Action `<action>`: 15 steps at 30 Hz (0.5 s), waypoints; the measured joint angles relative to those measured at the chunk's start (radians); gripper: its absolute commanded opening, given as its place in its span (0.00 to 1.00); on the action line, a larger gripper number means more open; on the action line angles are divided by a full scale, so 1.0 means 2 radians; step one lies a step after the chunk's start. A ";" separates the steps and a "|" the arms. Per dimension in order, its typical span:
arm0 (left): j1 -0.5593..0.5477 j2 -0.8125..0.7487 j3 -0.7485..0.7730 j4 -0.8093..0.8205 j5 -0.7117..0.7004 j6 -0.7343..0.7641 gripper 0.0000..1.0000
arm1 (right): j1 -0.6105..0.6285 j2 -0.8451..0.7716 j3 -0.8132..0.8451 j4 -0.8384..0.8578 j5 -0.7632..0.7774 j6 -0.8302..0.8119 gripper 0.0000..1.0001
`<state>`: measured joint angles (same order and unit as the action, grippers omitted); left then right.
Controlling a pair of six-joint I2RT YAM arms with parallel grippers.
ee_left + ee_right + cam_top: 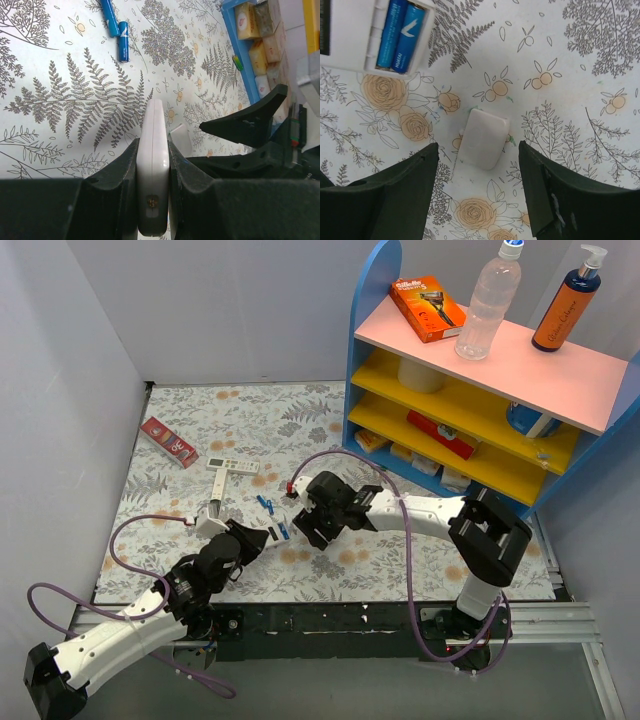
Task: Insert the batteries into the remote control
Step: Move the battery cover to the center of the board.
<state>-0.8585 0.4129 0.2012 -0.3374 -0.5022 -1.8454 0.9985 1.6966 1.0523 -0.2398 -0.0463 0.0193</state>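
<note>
My left gripper (152, 146) is shut on the white remote control (152, 175), which stands on edge between the jaws. In the right wrist view the remote control (350, 35) lies at the top left. Its recess is uncovered and two blue batteries (400, 35) lie side by side in it. My right gripper (477, 147) hangs open over a small white cover piece (484, 139) that lies flat on the mat between the fingers without touching them. Two more blue batteries (119, 35) lie loose on the mat ahead of the left gripper. From above, both grippers (250, 538) (305, 525) meet near the mat's middle front.
A blue, yellow and pink shelf unit (480, 390) with bottles and boxes fills the back right. Two thin white remotes in a T shape and a red packet (168, 441) lie at the back left. A green battery (238, 62) rests by the shelf foot.
</note>
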 measured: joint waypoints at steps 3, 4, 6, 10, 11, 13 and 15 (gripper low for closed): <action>0.000 0.000 0.000 -0.002 0.000 0.001 0.00 | 0.008 0.016 0.009 -0.015 0.024 0.017 0.72; 0.000 0.000 0.000 -0.001 0.000 0.003 0.00 | 0.011 0.020 0.011 -0.022 0.031 0.022 0.72; 0.000 0.000 0.000 -0.001 0.000 0.003 0.00 | 0.015 0.029 0.014 -0.029 0.040 0.030 0.71; 0.000 0.001 0.000 0.001 0.001 0.005 0.00 | 0.020 0.040 0.020 -0.039 0.052 0.043 0.67; 0.000 0.001 0.000 0.001 0.002 0.006 0.00 | 0.021 0.042 0.022 -0.041 0.055 0.045 0.66; 0.000 0.002 0.000 0.001 0.003 0.007 0.00 | 0.023 0.045 0.025 -0.044 0.060 0.049 0.62; 0.000 0.003 0.000 0.004 0.005 0.009 0.00 | 0.023 0.046 0.027 -0.047 0.064 0.052 0.58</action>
<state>-0.8585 0.4191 0.2012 -0.3302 -0.4923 -1.8271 1.0451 1.7893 1.1053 -0.3340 0.0807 0.1230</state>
